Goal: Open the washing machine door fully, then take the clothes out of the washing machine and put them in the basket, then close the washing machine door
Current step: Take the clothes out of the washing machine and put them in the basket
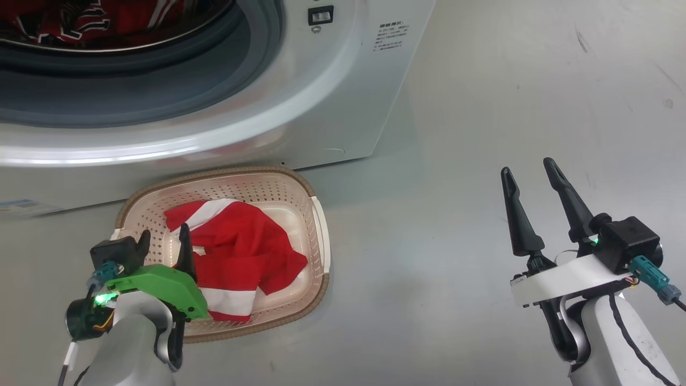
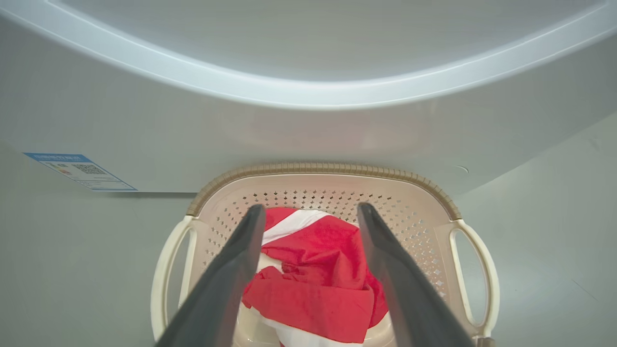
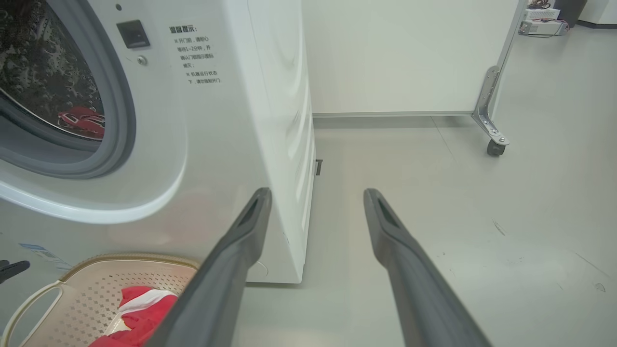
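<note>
My left pincer (image 1: 164,233) is spread and empty over the basket (image 1: 320,230), where one soft red jersey (image 1: 241,246) lies crumpled within perforated cream walls. The basket sits on the floor (image 1: 482,107) just before the washing machine (image 1: 332,107), I judge to keep drops short. More red clothes (image 1: 80,21) lie in the drum (image 3: 43,62). My right pincer (image 1: 527,166) hangs spread, holding nothing.

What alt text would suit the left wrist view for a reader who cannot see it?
The left gripper, jaws open and empty, hangs over a cream basket holding a red jersey with white bands. Behind it stands the white washing machine, bearing a blue label.
</note>
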